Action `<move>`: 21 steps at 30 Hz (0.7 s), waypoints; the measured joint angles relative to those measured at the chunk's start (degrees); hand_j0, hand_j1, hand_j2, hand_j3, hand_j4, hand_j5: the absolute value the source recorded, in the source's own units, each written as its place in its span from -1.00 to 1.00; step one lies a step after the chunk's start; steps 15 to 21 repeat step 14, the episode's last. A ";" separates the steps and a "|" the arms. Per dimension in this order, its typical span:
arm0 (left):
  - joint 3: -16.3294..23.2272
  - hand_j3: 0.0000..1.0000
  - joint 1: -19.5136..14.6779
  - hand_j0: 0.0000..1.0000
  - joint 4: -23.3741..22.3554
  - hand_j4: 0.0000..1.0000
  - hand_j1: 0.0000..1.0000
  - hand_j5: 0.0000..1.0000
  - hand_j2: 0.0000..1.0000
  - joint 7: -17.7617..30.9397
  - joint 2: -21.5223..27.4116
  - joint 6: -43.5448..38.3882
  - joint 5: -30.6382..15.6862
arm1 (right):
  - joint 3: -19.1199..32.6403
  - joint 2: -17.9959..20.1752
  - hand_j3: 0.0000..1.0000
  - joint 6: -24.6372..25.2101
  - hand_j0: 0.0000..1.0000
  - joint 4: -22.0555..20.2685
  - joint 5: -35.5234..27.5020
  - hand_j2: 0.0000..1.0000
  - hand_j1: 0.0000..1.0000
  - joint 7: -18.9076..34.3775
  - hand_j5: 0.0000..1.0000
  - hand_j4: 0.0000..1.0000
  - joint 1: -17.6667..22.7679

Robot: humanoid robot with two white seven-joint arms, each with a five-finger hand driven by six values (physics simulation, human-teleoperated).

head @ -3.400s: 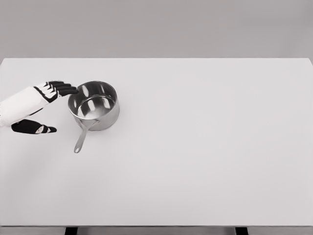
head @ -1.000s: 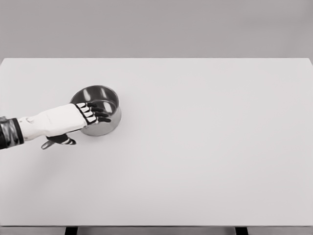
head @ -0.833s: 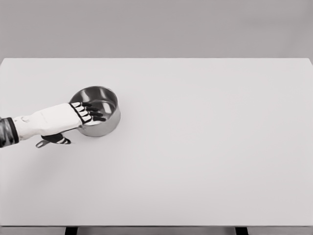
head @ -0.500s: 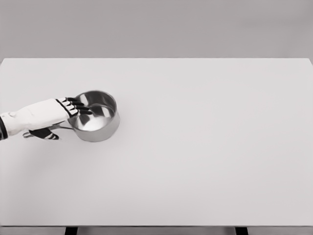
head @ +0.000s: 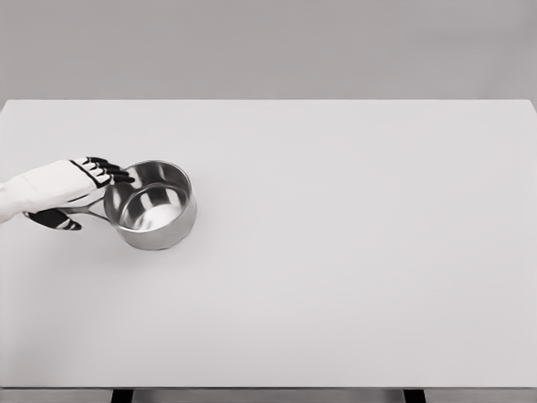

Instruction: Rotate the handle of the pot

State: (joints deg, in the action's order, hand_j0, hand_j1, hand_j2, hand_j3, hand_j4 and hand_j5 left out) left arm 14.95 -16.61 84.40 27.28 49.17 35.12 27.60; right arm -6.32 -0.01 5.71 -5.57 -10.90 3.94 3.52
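Observation:
A shiny steel pot (head: 153,220) stands on the left part of the white table (head: 352,252). Its thin handle (head: 91,211) points left, almost level in the head view. My left hand (head: 82,196) lies over the handle's outer half and hides its end. The black fingertips (head: 107,169) stretch out to the pot's far left rim, and the thumb (head: 55,221) sits just below the handle. The fingers are extended, not wrapped round the handle. Nothing is inside the pot. The right arm is not visible.
The table's far edge runs along the top against a grey wall, and its front edge (head: 268,387) lies at the bottom of the picture. Two dark table legs show beneath it.
The pot's handle has swung clockwise from pointing down-left to pointing left, and the pot slid slightly left and nearer. My left hand drew back to the left along with the handle.

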 measured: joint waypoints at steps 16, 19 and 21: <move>0.02 1.00 2.55 1.00 8.17 1.00 1.00 1.00 1.00 -0.47 -1.04 0.01 -1.91 | 0.00 0.00 1.00 0.00 1.00 0.01 0.00 1.00 1.00 0.00 1.00 1.00 0.00; 0.02 1.00 2.55 1.00 8.17 1.00 1.00 1.00 1.00 -0.47 -1.04 0.01 -1.91 | 0.00 0.00 1.00 0.00 1.00 0.01 0.00 1.00 1.00 0.00 1.00 1.00 0.00; 0.02 1.00 2.55 1.00 8.17 1.00 1.00 1.00 1.00 -0.47 -1.04 0.01 -1.91 | 0.00 0.00 1.00 0.00 1.00 0.01 0.00 1.00 1.00 0.00 1.00 1.00 0.00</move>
